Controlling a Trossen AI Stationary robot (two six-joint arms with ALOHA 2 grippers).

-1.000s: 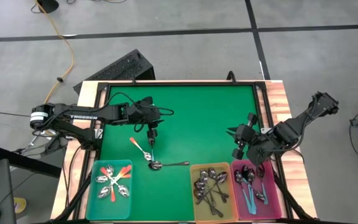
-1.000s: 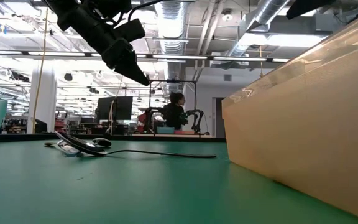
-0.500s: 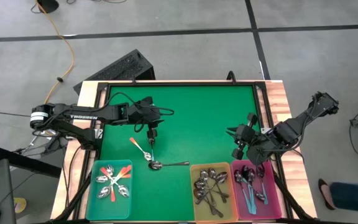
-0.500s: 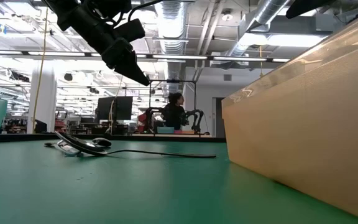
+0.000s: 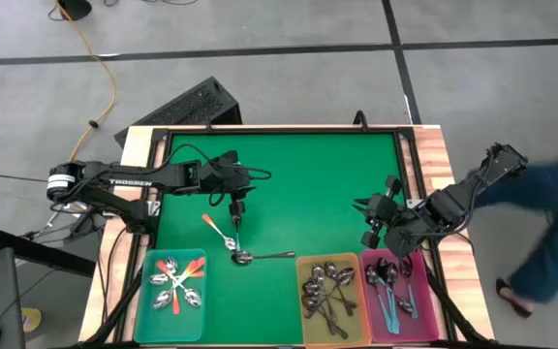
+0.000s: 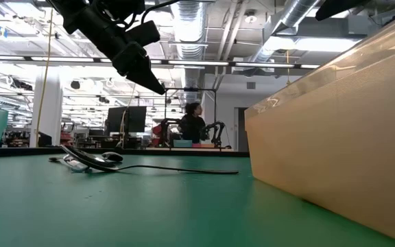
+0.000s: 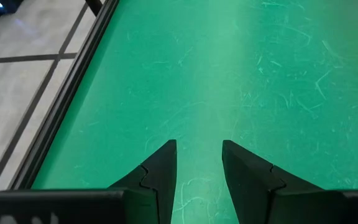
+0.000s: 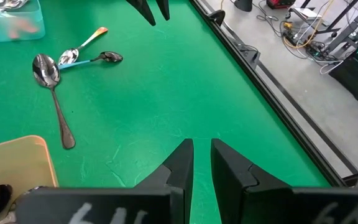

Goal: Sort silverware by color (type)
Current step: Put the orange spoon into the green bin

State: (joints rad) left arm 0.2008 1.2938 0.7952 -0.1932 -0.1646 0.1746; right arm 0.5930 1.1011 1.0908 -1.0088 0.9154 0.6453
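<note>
Spoons (image 5: 235, 244) near the teal bin (image 5: 153, 260) await us; our left pincer (image 5: 237, 219), empty and part-open, must descend onto one.

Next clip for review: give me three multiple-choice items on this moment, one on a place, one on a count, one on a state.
1. Where is the left gripper?
A. above the loose spoons on the mat
B. over the pink bin
C. off the table

2. How many spoons lie loose on the green mat?
A. one
B. three
C. six

3. What does the right gripper hold?
A. a blue-handled spoon
B. an orange-handled spoon
C. nothing

Key: 1 A, the high view puts it just above the orange-handled spoon. 2 B, the right wrist view shows that one, a blue-handled spoon and a dark-handled spoon. 3 C, bare mat shows between its parted fingers.
</note>
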